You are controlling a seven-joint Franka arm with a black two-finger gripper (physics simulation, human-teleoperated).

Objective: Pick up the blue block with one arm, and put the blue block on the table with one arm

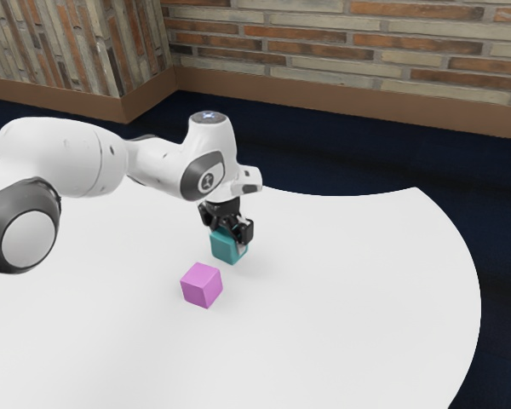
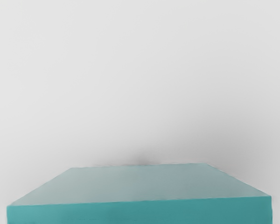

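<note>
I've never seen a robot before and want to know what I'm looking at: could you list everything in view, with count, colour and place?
Blue-green block: one, teal, at the jaws
Pink block: one, pinkish purple, on the table, beside but apart from the blue-green block, nearer the exterior camera
Table: one, white, curved edge, under the arm
Floor: one, dark blue, beyond the table
Baseboard: one band, brown, along the wall's foot
Wall: one, angled, orange-brown and cream, background
Arm: one, white and grey, from the exterior view's left
Jaws: one pair, black, at the arm's end
</note>
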